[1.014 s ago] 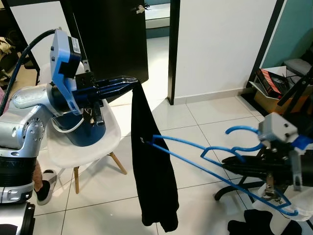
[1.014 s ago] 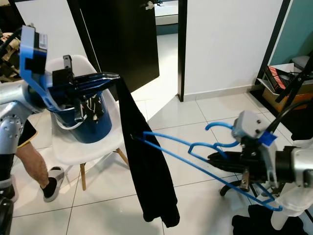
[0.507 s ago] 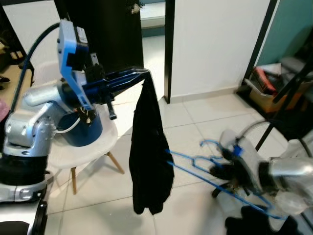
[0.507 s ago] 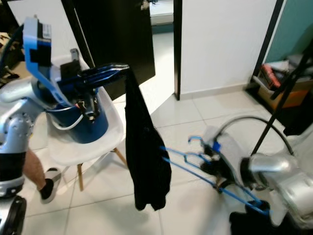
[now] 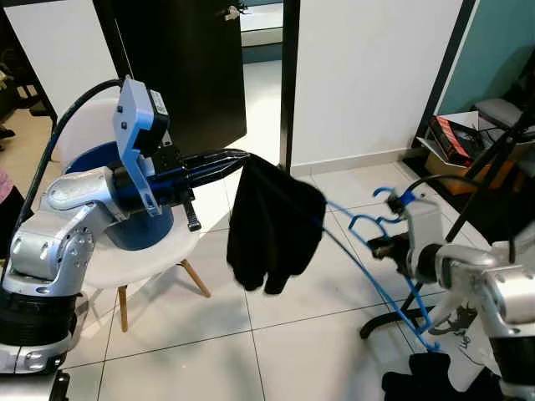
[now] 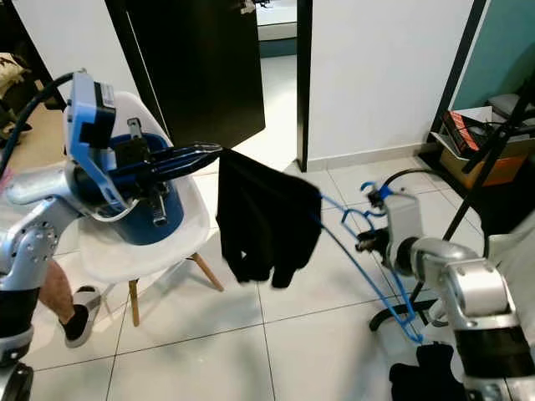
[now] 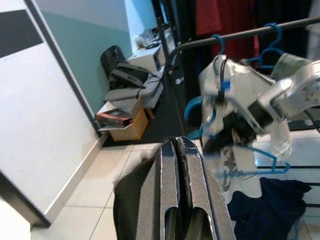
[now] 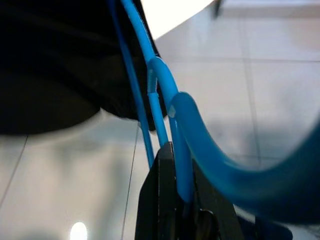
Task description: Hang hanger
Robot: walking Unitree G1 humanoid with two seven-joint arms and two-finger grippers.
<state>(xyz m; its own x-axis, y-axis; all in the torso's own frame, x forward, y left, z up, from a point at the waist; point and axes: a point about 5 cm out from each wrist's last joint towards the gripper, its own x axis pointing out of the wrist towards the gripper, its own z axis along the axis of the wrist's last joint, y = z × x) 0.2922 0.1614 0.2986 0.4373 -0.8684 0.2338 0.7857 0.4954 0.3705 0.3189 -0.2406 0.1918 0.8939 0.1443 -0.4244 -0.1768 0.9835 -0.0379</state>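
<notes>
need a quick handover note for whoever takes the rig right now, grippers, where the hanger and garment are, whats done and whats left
Left gripper: shut on the black garment, held up to the right of the white chair.
Right gripper: shut on the blue hanger near its hook; one hanger end reaches into the garment.
Clothes rail with other hangers stands to the robot's right.
Done: both items gripped, hanger partly in the garment.
Left: seat the garment on the hanger, then hook it onto the rail.
</notes>
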